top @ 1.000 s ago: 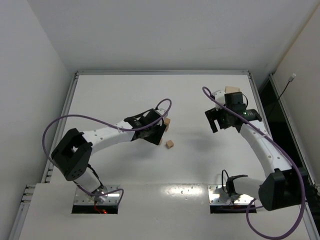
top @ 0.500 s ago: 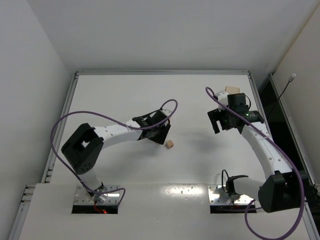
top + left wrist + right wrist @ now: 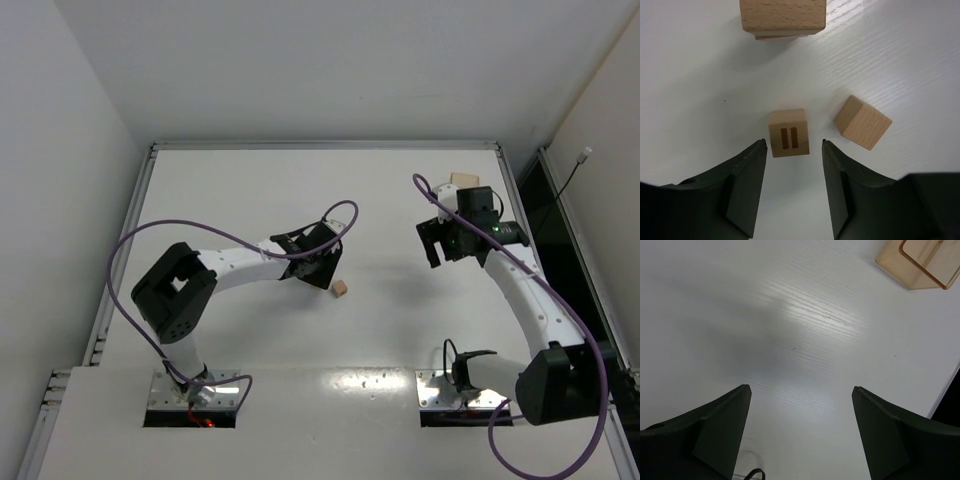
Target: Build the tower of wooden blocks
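In the left wrist view a small tan cube with two dark slots [image 3: 788,132] lies on the white table. My left gripper [image 3: 793,142] is open, and its fingertips stand on either side of the cube's near edge without touching it. A plain tan cube [image 3: 862,122] lies tilted just to its right. A closer tan block [image 3: 782,17], with another edge showing under it, stands at the top of that view. From above, the left gripper [image 3: 322,275] covers most of this and one cube [image 3: 340,289] shows beside it. My right gripper [image 3: 800,387] is open and empty over bare table.
An open translucent orange-tan box [image 3: 920,262] lies at the far right, also visible from above [image 3: 463,180] behind the right arm [image 3: 437,250]. Purple cables loop over both arms. The table's raised rim [image 3: 320,146] runs along the back.
My left gripper has shifted a little right, now covering the tan block seen beside it before. The right gripper has moved slightly right. The lone cube has stayed put.
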Robot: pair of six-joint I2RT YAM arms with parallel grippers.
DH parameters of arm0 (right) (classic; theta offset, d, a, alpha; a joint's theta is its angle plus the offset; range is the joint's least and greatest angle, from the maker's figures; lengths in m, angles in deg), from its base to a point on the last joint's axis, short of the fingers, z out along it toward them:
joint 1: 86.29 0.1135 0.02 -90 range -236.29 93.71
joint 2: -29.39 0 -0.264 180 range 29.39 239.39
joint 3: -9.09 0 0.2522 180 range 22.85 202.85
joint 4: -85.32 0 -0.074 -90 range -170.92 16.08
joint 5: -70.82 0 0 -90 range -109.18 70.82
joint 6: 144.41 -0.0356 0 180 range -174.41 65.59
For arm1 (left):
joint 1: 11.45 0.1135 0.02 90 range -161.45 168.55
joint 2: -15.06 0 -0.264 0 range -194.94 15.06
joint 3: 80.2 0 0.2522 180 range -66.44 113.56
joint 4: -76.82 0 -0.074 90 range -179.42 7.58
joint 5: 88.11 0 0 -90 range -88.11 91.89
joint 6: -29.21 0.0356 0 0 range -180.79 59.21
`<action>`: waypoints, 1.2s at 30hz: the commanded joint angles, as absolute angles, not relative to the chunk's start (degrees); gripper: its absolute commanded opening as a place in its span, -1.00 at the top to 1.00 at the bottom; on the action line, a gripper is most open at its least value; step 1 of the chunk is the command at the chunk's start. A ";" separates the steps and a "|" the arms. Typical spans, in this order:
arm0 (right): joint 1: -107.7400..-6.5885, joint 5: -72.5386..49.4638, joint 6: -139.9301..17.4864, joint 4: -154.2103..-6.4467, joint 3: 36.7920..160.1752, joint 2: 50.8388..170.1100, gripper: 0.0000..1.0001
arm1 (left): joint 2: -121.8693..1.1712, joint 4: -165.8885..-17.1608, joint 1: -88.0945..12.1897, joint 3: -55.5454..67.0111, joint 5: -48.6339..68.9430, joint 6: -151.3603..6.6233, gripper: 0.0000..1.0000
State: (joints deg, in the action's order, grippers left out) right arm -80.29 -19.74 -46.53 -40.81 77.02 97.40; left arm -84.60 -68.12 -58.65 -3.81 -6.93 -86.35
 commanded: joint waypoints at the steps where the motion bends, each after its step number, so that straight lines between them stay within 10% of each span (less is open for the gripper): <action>1: -80.75 -18.65 -47.29 -40.93 77.51 97.06 -0.59 | -84.87 -69.56 -59.27 -2.01 -7.69 -86.89 0.11; 11: -80.75 -18.65 -46.76 -40.93 78.04 97.60 -0.59 | -87.25 -70.09 -57.69 -2.01 -7.69 -86.89 0.16; 18: -81.28 -18.65 -46.76 -40.93 78.04 98.12 -0.59 | -87.25 -70.09 -57.68 -2.01 -8.47 -86.89 0.99; 36: -69.43 10.87 -20.76 -30.65 79.54 96.89 -0.37 | -62.81 -61.48 -52.34 1.14 -15.43 -82.24 1.00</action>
State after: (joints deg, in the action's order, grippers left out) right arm -72.47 3.15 -29.22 -32.67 77.20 95.72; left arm -63.97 -64.32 -56.51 -2.41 -13.55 -83.97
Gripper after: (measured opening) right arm 0.699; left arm 0.302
